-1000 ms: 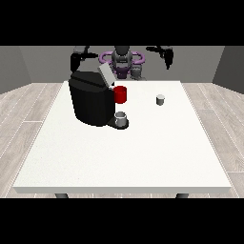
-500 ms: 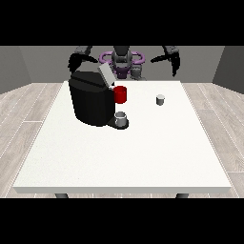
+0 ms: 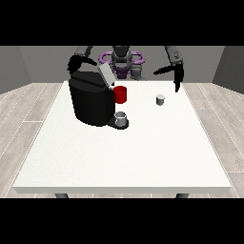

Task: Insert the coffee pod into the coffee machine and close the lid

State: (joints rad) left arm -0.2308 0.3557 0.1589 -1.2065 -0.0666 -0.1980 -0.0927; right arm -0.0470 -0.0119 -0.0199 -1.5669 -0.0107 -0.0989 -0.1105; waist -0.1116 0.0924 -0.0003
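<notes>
Coffee pod [image 3: 160,99] standing right of centre on the desk [image 3: 124,152], apart from the open-lidded coffee machine [image 3: 92,101]; the hand at the view's right [image 3: 174,72] hovers above it, fingers spread, seemingly for grasping.

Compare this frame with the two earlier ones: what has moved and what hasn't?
The hand at the view's right has swung outward and come down, its fingers now spread above and to the right of the pod, holding nothing. The hand at the view's left stays raised behind the machine. The pod, the machine with its lid up, the red part and the cup are unchanged.
</notes>
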